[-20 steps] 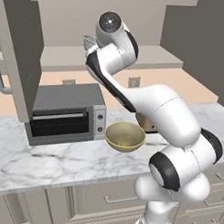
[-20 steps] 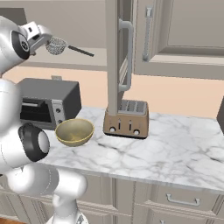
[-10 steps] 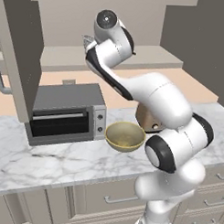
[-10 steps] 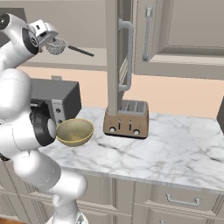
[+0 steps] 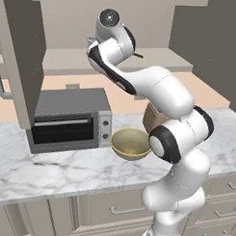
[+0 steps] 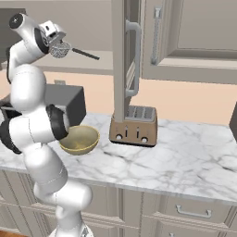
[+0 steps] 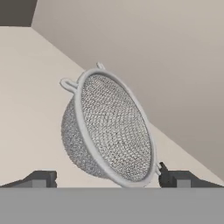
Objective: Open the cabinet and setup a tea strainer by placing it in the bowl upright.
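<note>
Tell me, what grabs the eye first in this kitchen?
The white arm reaches up into the open cabinet, its open pincer poised around a mesh tea strainer on the shelf. Below, a yellowish bowl waits on the marble counter beside a brown toaster.

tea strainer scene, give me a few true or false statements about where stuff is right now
1. The small round grey mesh tea strainer lies on the pale cabinet shelf. True.
2. The gripper is shut on the strainer. False: its jaws stand open, one fingertip on each side of the mesh cup.
3. The round yellowish-olive bowl sits on the marble counter. True.
4. The strainer is already in the bowl. False: the bowl holds nothing.
5. The brown slotted toaster stands left of the bowl in the right base view. False: it stands to the right.
</note>
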### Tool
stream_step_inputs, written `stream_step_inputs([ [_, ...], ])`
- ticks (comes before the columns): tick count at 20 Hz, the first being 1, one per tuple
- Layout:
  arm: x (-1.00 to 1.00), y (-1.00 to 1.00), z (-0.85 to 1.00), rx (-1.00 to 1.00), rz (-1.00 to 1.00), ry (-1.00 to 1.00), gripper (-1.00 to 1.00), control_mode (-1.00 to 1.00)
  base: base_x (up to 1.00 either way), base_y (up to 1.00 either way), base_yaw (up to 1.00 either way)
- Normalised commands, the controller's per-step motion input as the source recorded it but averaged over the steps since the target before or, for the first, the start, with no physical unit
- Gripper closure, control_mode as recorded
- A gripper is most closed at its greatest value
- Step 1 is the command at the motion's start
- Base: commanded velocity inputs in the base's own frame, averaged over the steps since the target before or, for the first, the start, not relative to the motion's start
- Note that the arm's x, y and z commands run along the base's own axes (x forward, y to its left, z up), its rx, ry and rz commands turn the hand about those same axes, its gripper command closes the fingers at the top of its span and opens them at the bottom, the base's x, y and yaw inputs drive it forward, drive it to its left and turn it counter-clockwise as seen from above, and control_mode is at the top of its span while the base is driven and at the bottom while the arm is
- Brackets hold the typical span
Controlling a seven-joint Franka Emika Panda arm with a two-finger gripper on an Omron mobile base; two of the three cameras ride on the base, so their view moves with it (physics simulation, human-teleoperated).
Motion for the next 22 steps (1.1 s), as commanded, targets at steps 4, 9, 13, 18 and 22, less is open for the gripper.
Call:
stream_step_inputs([
  [4,0.30,0.11,-0.01,-0.03,0.05,0.07,-1.00,-1.00,0.00,0.00,0.00],
  [9,0.23,0.12,-0.04,-0.04,0.01,0.10,-1.00,-1.00,0.00,0.00,0.00],
  [13,0.26,0.07,-0.07,-0.05,0.01,0.09,-1.00,-1.00,0.00,0.00,0.00],
  [18,0.06,0.04,-0.08,-0.01,0.01,0.04,-1.00,-1.00,0.00,0.00,0.00],
  [22,0.00,0.11,-0.08,0.00,0.04,0.01,-1.00,-1.00,0.00,0.00,0.00],
])
